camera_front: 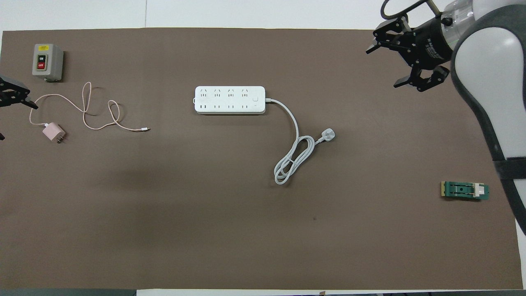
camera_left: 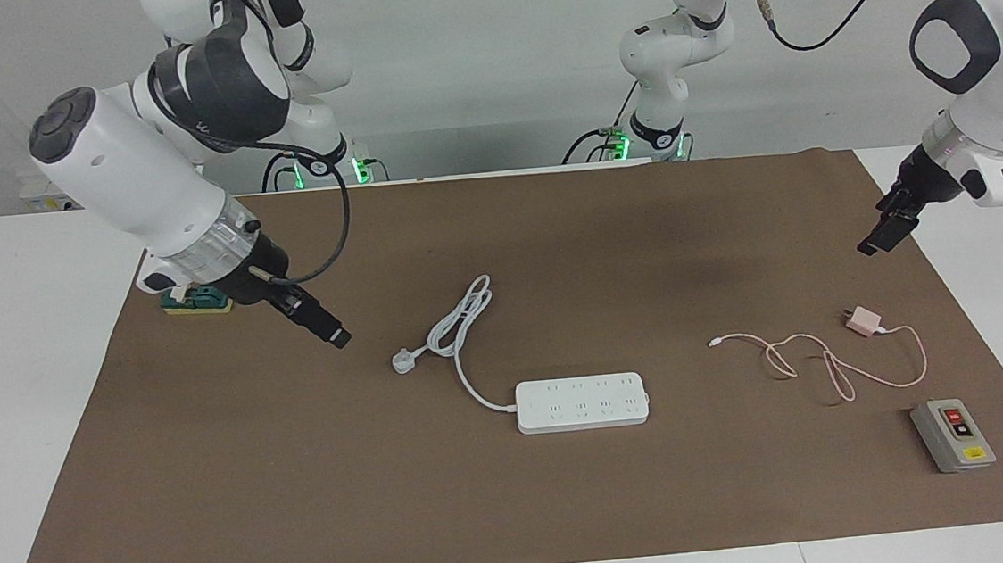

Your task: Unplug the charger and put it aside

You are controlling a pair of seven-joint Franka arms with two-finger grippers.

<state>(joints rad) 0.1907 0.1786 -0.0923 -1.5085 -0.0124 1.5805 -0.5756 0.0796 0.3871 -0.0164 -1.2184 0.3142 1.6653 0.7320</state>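
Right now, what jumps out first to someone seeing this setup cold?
Probably the white power strip mid-mat, its thick cord looping back toward the robots. Next, the pink charger lying unplugged on the brown mat toward the left arm's end, its thin cable curled beside it, with the grey switch box farther from the robots. The left gripper hangs empty above that end, and the right gripper is open in the air.

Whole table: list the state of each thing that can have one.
charger: unplugged, lying on the mat, held by nothing.
power strip: sockets empty, own plug loose on the mat.
grey button box: untouched.
left gripper: open, empty, above the mat.
right gripper: open, empty.
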